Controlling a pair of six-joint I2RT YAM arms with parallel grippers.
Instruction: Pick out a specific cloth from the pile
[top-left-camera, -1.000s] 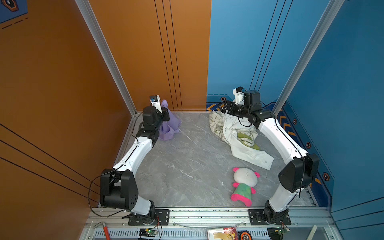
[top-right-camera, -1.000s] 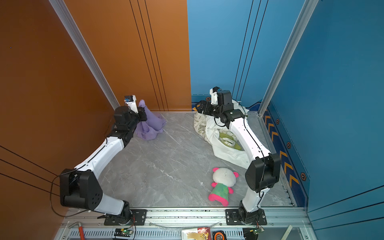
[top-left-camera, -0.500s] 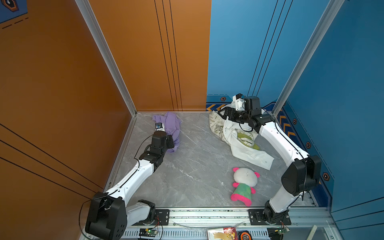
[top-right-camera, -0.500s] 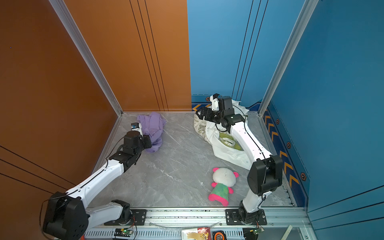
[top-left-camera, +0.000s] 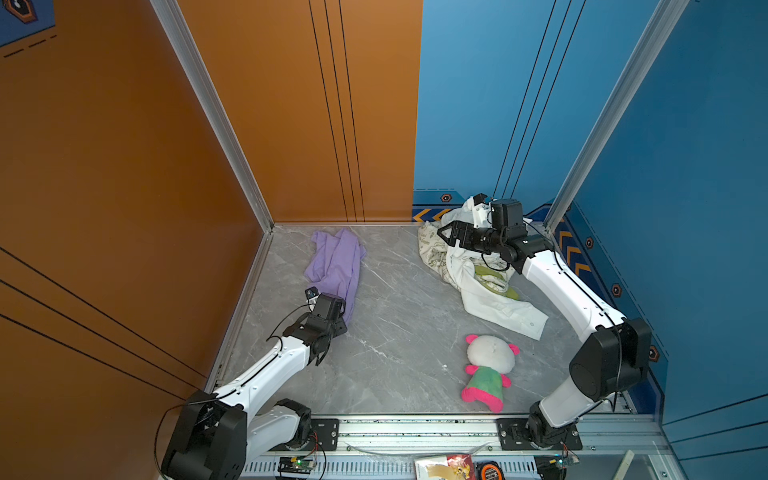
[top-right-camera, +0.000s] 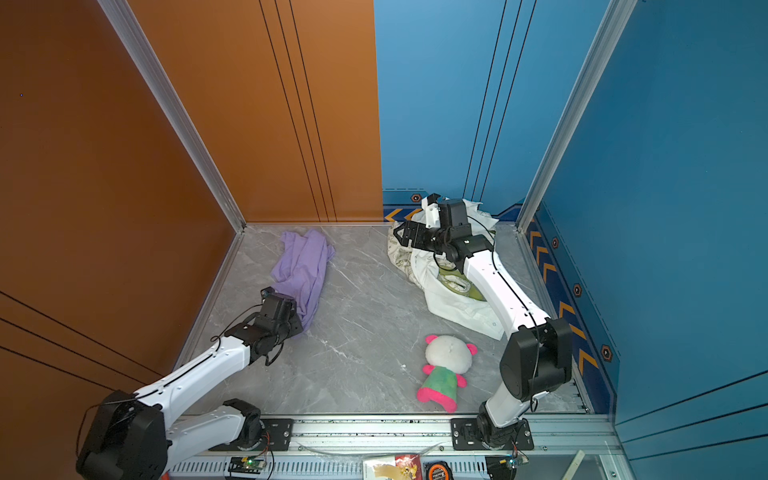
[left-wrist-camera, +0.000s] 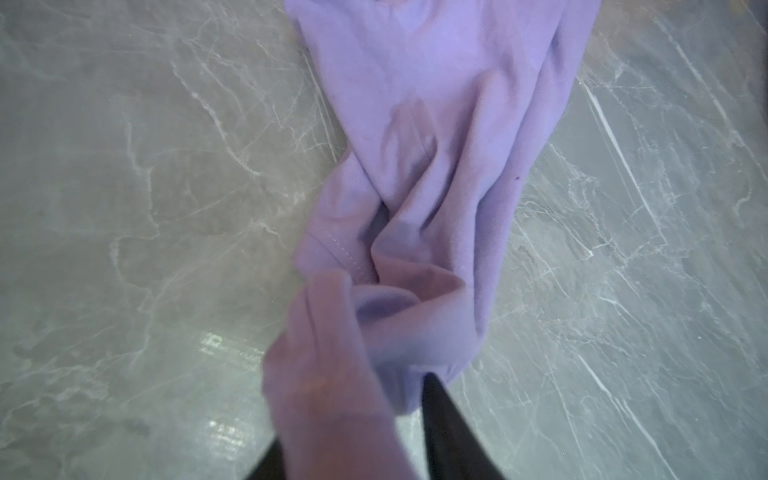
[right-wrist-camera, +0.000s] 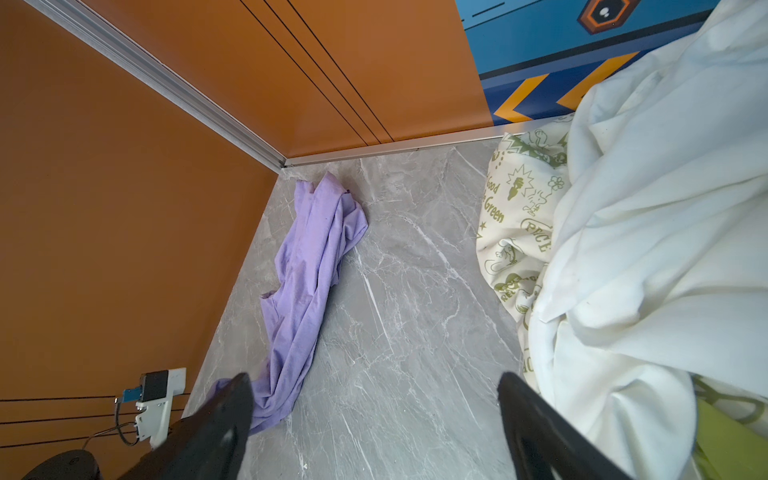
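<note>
The lavender cloth (top-left-camera: 336, 262) (top-right-camera: 303, 266) lies stretched along the grey floor by the orange wall, apart from the pile (top-left-camera: 478, 270) (top-right-camera: 440, 282). My left gripper (top-left-camera: 343, 322) (top-right-camera: 297, 326) is at its near end. In the left wrist view the cloth (left-wrist-camera: 436, 124) is bunched between the parted jaws of the left gripper (left-wrist-camera: 374, 353) and draped over one finger. My right gripper (top-left-camera: 446, 235) (top-right-camera: 399, 237) hangs open beside the pile's white shirt and green-printed cream fabric (right-wrist-camera: 515, 216). Nothing is between the fingers of the right gripper (right-wrist-camera: 374, 380). The right wrist view also shows the cloth (right-wrist-camera: 307, 282).
A pink-and-green plush toy (top-left-camera: 488, 370) (top-right-camera: 446, 370) lies at the front right of the floor. The orange wall (top-left-camera: 124, 249) stands close on the left and blue walls at the back and right. A metal rail (top-left-camera: 415, 428) runs along the front edge.
My left arm drew back toward the front, dragging the cloth out of the back corner into a long strip on the floor. Its jaws have parted. The right gripper barely moved.
</note>
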